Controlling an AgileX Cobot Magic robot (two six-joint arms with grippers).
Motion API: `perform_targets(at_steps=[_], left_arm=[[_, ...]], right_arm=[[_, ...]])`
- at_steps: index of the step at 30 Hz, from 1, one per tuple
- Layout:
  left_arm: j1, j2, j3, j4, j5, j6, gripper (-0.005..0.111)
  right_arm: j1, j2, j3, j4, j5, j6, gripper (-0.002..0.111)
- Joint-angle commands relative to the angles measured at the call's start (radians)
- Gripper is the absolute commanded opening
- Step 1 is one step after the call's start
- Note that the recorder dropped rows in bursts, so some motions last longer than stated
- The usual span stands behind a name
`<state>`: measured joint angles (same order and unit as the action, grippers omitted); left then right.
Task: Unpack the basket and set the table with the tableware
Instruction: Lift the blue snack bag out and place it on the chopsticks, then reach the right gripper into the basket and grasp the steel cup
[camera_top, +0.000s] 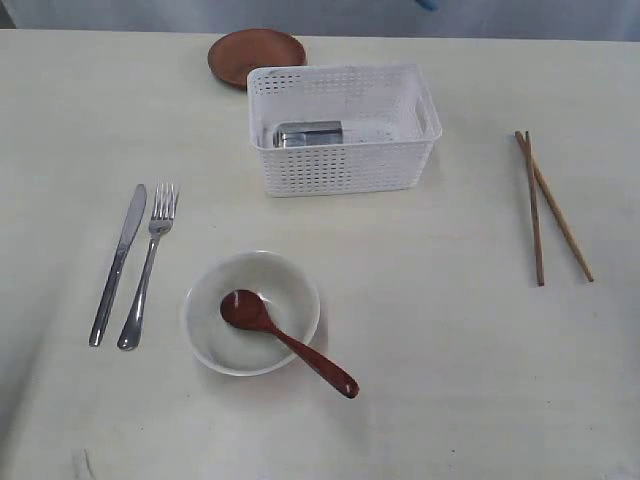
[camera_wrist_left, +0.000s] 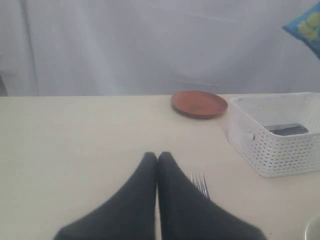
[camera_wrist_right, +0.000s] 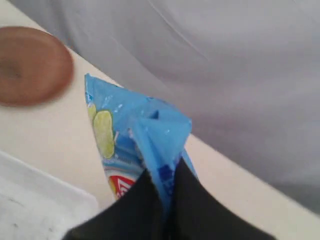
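**One Cup in the Basket**

The white plastic basket with grid holes (camera_top: 345, 165) sits on the cream worktop (camera_top: 420, 330). A shiny steel cup (camera_top: 310, 134) lies in it. The white round bowl (camera_top: 290, 280) holds a red-brown spoon (camera_top: 285, 340). The right end effector (camera_wrist_right: 166, 172) pinches a blue chip bag (camera_wrist_right: 135, 130) near the small brown round plate (camera_wrist_right: 30, 65). The left end effector (camera_wrist_left: 157, 157) is pressed together, just beside the steel fork (camera_wrist_left: 201, 182), with the basket farther off.
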<state>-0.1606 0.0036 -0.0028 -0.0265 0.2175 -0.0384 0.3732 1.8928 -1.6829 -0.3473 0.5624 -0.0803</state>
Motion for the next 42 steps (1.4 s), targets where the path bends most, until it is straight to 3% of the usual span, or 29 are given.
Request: perform_targets(at_steps=[1, 4, 9, 12, 18, 22, 28, 42], left_arm=[[-0.001, -0.004, 0.003, -0.004, -0.006, 0.0, 0.0], [-0.001, -0.004, 0.003, -0.004, -0.006, 0.0, 0.0], [-0.001, -0.004, 0.003, -0.004, -0.006, 0.0, 0.0], [-0.001, -0.004, 0.003, -0.004, -0.006, 0.0, 0.0], [-0.001, -0.004, 0.003, -0.004, -0.006, 0.0, 0.0], [-0.001, -0.004, 0.003, -0.004, -0.006, 0.0, 0.0], [-0.001, -0.004, 0.003, -0.002, -0.006, 0.0, 0.0], [-0.001, -0.004, 0.003, -0.005, -0.006, 0.0, 0.0]], right_arm=[[-0.147, 0.003, -0.014, 0.035, 0.24, 0.147, 0.0], [-0.246, 0.028, -0.014, 0.17, 0.335, 0.143, 0.0], [-0.407, 0.088, -0.014, 0.507, 0.321, 0.08, 0.003], [-0.472, 0.121, -0.014, 0.668, 0.317, 0.021, 0.018], [-0.501, 0.159, -0.014, 0.685, 0.317, -0.023, 0.06], [-0.499, 0.129, -0.021, 0.689, 0.299, -0.025, 0.065], [-0.457, 0.079, -0.108, 0.829, 0.389, -0.158, 0.065], [-0.114, 0.236, -0.154, 0.88, 0.366, -0.187, 0.065]])
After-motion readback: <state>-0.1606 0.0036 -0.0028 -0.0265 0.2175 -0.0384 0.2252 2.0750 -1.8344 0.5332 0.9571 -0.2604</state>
